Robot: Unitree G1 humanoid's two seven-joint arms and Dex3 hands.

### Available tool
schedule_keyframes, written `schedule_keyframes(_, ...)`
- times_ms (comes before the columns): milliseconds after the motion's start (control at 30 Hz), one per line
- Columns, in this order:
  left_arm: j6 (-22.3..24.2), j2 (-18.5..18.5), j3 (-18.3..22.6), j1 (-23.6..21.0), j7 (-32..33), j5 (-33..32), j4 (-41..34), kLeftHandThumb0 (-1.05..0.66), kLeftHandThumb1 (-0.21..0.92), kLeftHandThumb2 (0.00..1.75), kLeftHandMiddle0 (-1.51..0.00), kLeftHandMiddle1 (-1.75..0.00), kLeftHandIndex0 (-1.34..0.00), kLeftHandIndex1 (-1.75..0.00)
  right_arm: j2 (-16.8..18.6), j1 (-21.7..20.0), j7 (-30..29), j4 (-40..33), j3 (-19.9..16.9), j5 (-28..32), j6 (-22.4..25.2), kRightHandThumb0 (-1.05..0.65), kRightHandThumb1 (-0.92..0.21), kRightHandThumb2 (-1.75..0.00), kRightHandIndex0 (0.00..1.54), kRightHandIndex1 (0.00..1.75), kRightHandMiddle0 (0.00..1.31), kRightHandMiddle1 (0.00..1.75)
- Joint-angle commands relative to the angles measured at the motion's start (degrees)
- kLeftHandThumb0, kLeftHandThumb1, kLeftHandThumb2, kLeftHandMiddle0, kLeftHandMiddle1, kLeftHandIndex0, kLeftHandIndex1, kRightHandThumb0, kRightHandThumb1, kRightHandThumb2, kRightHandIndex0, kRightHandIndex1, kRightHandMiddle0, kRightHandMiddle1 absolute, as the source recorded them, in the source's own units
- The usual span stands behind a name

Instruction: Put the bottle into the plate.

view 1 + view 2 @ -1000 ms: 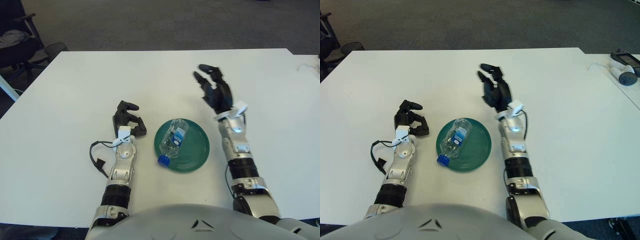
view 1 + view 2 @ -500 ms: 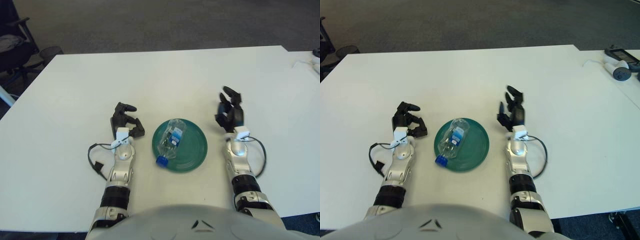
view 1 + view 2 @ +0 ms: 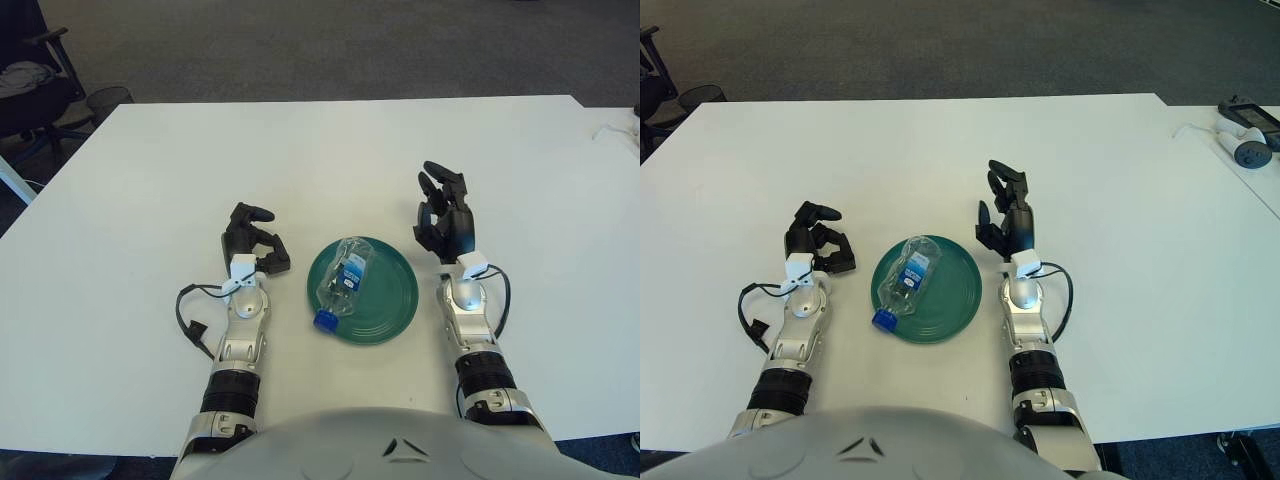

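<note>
Silver forearms, black fingers (image 3: 262, 213)

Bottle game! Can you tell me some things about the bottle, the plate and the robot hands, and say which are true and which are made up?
1. The bottle lies on its side on the green plate. True.
2. The bottle's cap is red. False: it is blue.
3. The right robot hand is holding the bottle. False: it is open, right of the plate.
4. The left robot hand shows left of the plate. True.
5. The table is black. False: it is white.
</note>
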Motion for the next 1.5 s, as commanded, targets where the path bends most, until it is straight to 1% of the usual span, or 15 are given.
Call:
schedule_keyframes(0, 0.59, -0.11, 0.39, 0.72, 0.17, -0.2, 1.33, 0.0, -0.06, 1.75, -0.88, -1.75, -0.69, -1.73, 0.09, 0.04, -0.04, -0.82, 0.11, 0.58, 0.36, -0.62, -0.92, -0.71, 0.37, 0.01, 0.0, 0.83)
schedule_keyframes(300, 0.03, -0.09, 0.46, 0.47, -0.17, -0.51, 2.19, 0.0, -0.07, 1.75, -0.89, -1.75, -0.7, -1.72, 0.06, 0.1, -0.06, -0.97, 0.17, 0.62, 0.51, -0.62, -0.92, -0.71, 0.37, 0.0, 0.0, 0.83)
schedule_keyframes(533, 0.54, -0.01, 0.43, 0.47, -0.41, -0.52, 1.98, 0.0, -0.07, 1.75, -0.88, -1.75, -0.69, -1.73, 0.01, 0.12, -0.11, -1.01, 0.25, 0.66, 0.55, -0.62, -0.92, -0.71, 0.37, 0.0, 0.0, 0.83)
schedule_keyframes(767, -0.57, -0.01, 0.56, 0.43, 0.86, 0.33, 2.28, 0.0, -0.06, 1.75, -0.88, -1.75, -0.69, -1.74, 0.01, 0.12, -0.12, -1.01, 0.26, 0.66, 0.55, -0.62, -0.92, -0.71, 0.37, 0.0, 0.0, 0.83)
schedule_keyframes(1467, 1.64, -0.06, 0.2, 1.07, 1.09, 0.77, 0.68, 0.0, -0.06, 1.74, -0.87, -1.75, -0.68, -1.75, 0.2, 0.47, -0.23, -1.57, 0.45, 0.46, 0.66, -0.62, -0.92, -0.71, 0.37, 0.0, 0.0, 0.83)
